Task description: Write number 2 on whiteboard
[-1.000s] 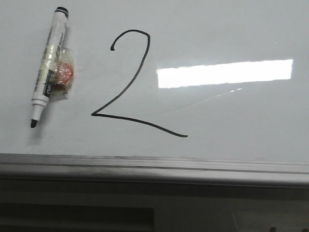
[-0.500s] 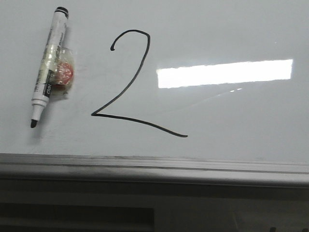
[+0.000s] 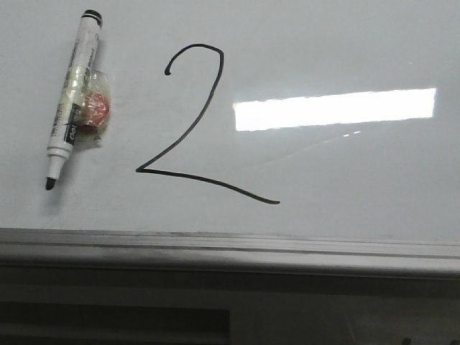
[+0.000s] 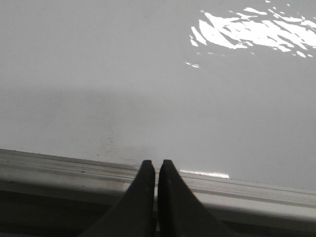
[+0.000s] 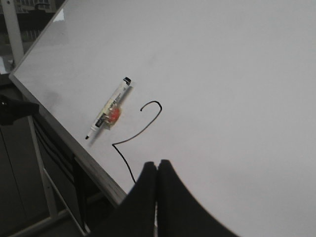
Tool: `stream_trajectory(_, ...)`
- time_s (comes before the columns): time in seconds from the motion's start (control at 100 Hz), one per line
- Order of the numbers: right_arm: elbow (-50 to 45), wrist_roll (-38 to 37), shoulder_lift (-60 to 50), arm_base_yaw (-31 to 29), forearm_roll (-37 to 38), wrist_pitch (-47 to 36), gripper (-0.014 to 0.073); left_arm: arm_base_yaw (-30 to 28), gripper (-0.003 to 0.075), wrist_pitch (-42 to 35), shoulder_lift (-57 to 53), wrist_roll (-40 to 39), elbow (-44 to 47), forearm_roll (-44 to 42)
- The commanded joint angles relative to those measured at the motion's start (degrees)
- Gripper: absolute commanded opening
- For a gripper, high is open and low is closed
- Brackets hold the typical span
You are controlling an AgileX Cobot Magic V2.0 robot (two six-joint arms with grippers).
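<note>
Nothing here that works as a container; only the flat whiteboard (image 3: pixel 345 180) with its grey metal frame edge (image 3: pixel 230 248) along the near side. On the board, the number 2 (image 3: pixel 190 129) drawn in a thin black line: hooked top, long diagonal going down to the left, then a wavy base stroke running right toward the near edge. Placed in the left half of the board, a little back from the near frame. Just left of the digit, apart from it, a white marker (image 3: pixel 70 100) lying uncapped, black tip pointing toward the near edge, with a small reddish piece (image 3: pixel 95 108) fixed at its side under clear tape. Right of the digit, a bright rectangular light reflection (image 3: pixel 334 109) on the glossy surface.

Left gripper (image 4: pixel 156 164) with both dark fingers pressed together, nothing between them, tips above the near frame edge; only bare board and scattered glare beyond, no digit in that view. Right gripper (image 5: pixel 157 164) also clenched on nothing, fingers (image 5: pixel 170 197) touching each other, raised clear of the board. In the right wrist view, the lower end of the base stroke hidden behind these fingertips, the rest of the number 2 (image 5: pixel 143 123) just beyond them, the marker (image 5: pixel 109 114) further on toward the board's edge.
</note>
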State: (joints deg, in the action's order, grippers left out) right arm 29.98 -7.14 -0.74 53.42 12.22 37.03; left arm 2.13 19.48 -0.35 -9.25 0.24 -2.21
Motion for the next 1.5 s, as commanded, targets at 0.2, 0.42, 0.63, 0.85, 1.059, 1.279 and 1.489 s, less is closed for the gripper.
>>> stream_trajectory(0.2, -3.4, 0.0, 3.0, -5.6, 0.2, -20.3, -0.0071, 0.1, -0.0019, -2.4, -1.5, -0.3, 1.5, 0.0)
stream_trajectory(0.42, -8.4, 0.0, 5.5, -19.5, 0.2, -25.7, -0.0071, 0.1, -0.0019, -2.4, -1.5, -0.3, 1.5, 0.0)
stream_trajectory(0.63, -12.3, 0.0, 5.7, -36.0, -0.1, -28.4, -0.0071, 0.1, -0.0019, -2.4, -1.5, -0.3, 1.5, 0.0)
stream_trajectory(0.85, -19.2, 0.0, 5.7, -49.4, -0.5, -35.8, -0.0071, 0.1, -0.0019, -2.4, -1.5, -0.3, 1.5, 0.0)
stream_trajectory(1.059, -26.9, 0.0, 4.4, -53.5, -5.2, -41.8, -0.0071, 0.1, -0.0019, -2.4, -1.5, -0.3, 1.5, 0.0)
stream_trajectory(1.279, -31.8, 0.0, 1.5, -58.4, -7.6, -40.9, -0.0071, 0.1, -0.0019, -2.4, -1.5, -0.3, 1.5, 0.0)
stream_trajectory(1.489, -31.8, 3.1, -1.2, -61.8, -8.4, -34.8, -0.0071, 0.1, -0.0019, -2.4, -1.5, -0.3, 1.5, 0.0)
